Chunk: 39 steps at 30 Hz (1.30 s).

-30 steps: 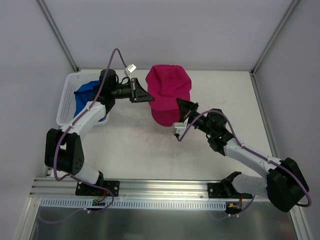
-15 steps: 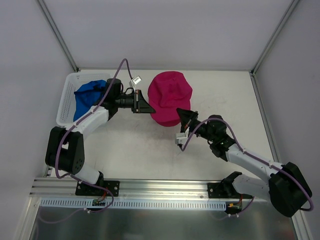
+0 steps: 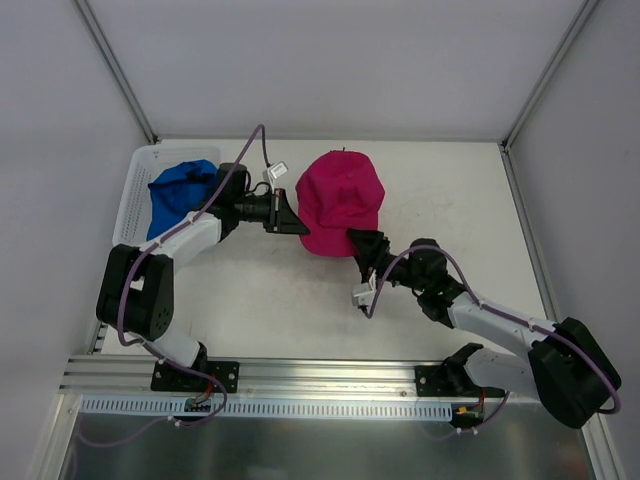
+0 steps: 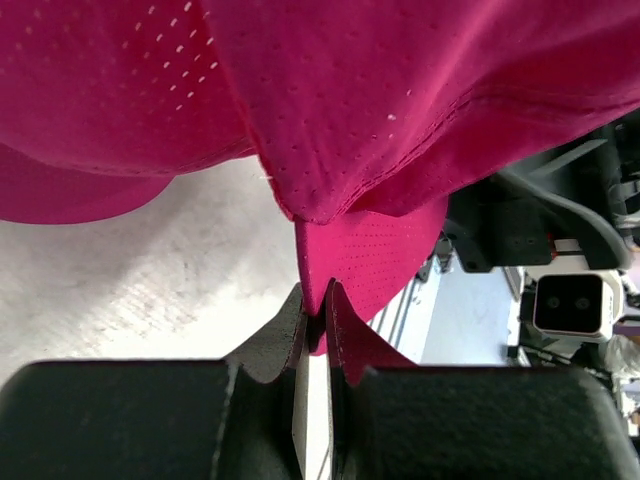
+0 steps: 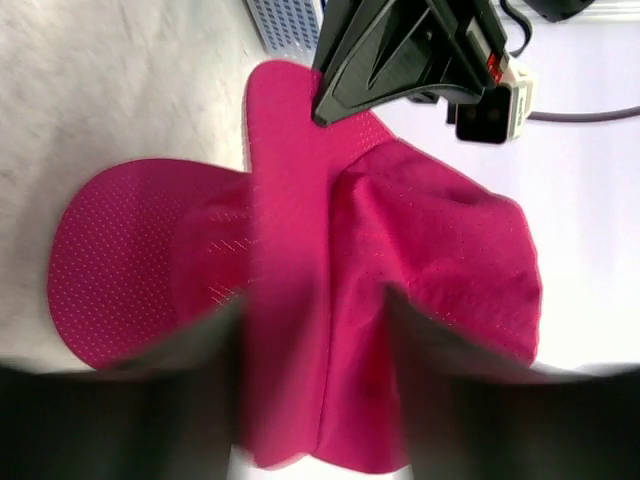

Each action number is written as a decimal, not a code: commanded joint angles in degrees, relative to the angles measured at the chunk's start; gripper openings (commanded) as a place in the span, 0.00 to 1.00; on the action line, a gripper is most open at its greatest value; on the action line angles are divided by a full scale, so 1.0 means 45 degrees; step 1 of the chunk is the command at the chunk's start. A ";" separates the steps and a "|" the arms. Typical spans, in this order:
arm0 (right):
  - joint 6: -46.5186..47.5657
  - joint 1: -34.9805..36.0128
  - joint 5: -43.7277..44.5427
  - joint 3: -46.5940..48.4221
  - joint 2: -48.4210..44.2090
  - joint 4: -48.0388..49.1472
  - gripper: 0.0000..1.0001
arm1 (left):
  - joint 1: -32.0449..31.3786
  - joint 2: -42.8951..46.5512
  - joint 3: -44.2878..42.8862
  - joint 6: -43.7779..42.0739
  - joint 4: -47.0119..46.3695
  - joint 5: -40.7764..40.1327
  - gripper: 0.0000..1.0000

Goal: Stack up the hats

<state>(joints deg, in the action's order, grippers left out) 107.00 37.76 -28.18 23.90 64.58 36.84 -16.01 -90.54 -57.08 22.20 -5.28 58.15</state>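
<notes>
Magenta-pink perforated fabric baseball cap (image 3: 340, 195) at upper centre of the top view, in the air above the white table (image 3: 270, 290), rounded crown toward the back wall. Held at its left edge by the left gripper (image 3: 297, 222), reaching in from the left of the frame. Seen from the left wrist: black jaws clenched together on a thin fold of the pink cloth, more pink fabric draped across the whole upper half of that view. At the cap's lower right edge, the right gripper (image 3: 362, 245), pointing up and left. Seen from the right wrist: 2 blurred fingers (image 5: 205, 335) spread wide, released, 1 on each side of the pink fabric; curved brim at lower left of that view, hanging above the table. Whether 1 pink cap or more here, cannot tell. Bright blue fabric cap (image 3: 180, 190) at upper left of the top view, crumpled inside the white slatted plastic basket (image 3: 128, 205), well apart from the pink cap, the left arm passing just beside it.
</notes>
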 commanded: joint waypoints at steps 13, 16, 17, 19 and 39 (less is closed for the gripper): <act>-0.3751 -0.0907 0.1749 0.0973 -0.3411 -0.1929 0.96 | 0.0745 -0.1540 -0.0052 -0.0540 -0.1344 0.0007 0.00; -0.6175 -0.1629 0.2628 0.1775 -0.3647 -0.2950 0.96 | 0.0765 -0.1287 -0.0011 -0.0441 -0.1834 0.0183 0.00; -0.7244 -0.1845 0.2766 0.1953 -0.3705 -0.3513 0.96 | 0.0765 -0.1131 -0.0050 -0.0440 -0.1854 0.0241 0.00; -0.8304 -0.2469 0.2865 0.2614 -0.3764 -0.4857 0.96 | 0.0765 -0.0916 -0.0011 -0.0557 -0.1932 0.0417 0.00; -1.6297 -0.4680 0.1049 0.6562 -0.2086 -1.0764 0.91 | 0.2034 -0.3980 0.1512 0.6924 -1.1776 0.3172 0.04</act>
<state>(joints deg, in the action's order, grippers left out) 36.88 17.04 -20.64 49.10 54.50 -9.52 -8.45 -106.80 -50.78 46.76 -46.30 70.76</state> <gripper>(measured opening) 0.908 0.034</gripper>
